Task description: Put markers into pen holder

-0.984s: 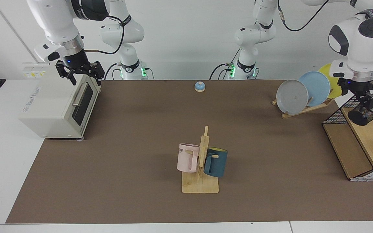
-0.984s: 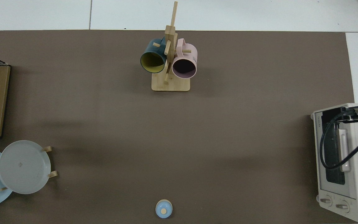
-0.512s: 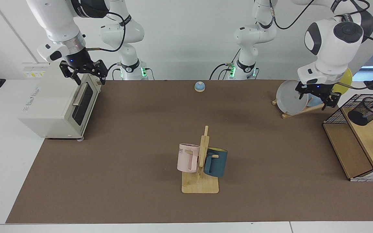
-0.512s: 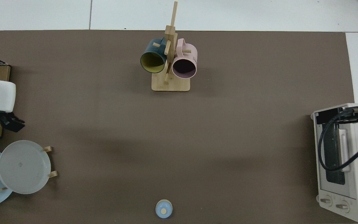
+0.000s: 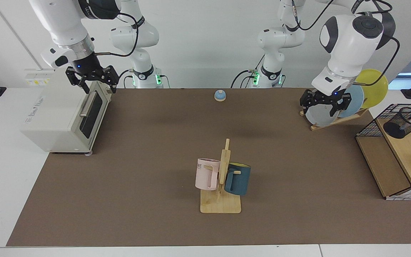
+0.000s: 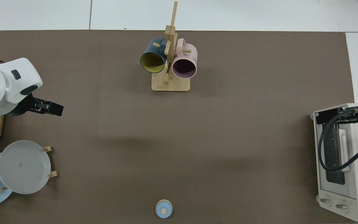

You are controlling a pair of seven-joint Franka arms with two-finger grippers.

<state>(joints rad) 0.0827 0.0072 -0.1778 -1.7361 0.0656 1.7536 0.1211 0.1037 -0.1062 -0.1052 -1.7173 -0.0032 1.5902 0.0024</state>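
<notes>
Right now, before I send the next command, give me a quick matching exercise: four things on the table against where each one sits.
Things:
1. pen holder
2. pink mug
3. left hand
4. right hand

Places:
A. above the toaster oven
B. in front of the grey plate on the plate stand
C. on the wooden shelf of the wire rack
D. hanging on the mug tree

Pairs: 1-C, 2-D, 3-B, 4-A

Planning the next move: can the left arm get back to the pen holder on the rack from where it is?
Probably yes. The left tool, empty, hangs in front of the plates, beside the rack. The pen holder stands on the upper shelf, open from above, with nothing between.
</notes>
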